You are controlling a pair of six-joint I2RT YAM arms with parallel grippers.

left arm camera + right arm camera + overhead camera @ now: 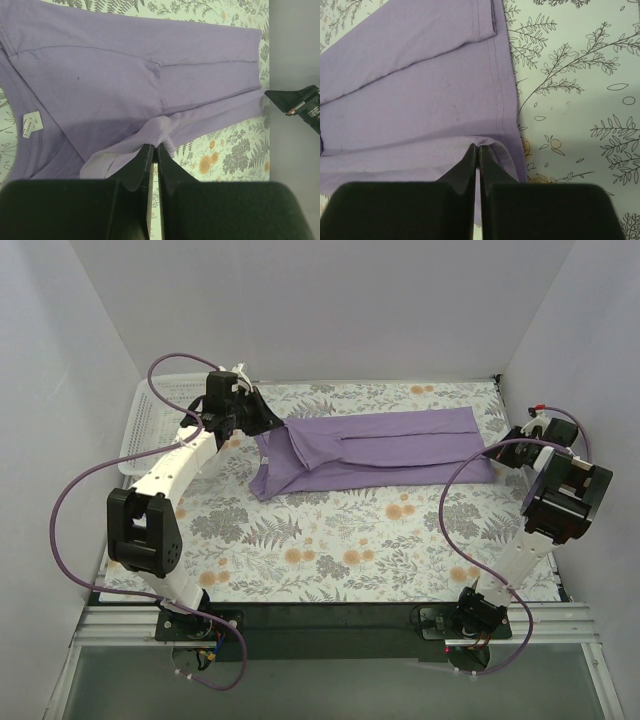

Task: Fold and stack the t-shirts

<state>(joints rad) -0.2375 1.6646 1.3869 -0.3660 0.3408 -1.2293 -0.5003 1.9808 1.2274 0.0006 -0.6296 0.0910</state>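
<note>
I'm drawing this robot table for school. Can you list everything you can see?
t-shirt: one, lavender purple, lying partly folded across the far half of the table
neck label: one, white, at the t-shirt's collar
basket: one, white mesh, far left corner
tablecloth: one, pale with grey leaves and orange flowers, covering the table
cables: two, purple, looping along the arms
left arm, right arm: two, white and black, bolted at the near edge
left gripper: one, black, shut on the t-shirt's left end
right gripper: one, black, shut on the t-shirt's right end
</note>
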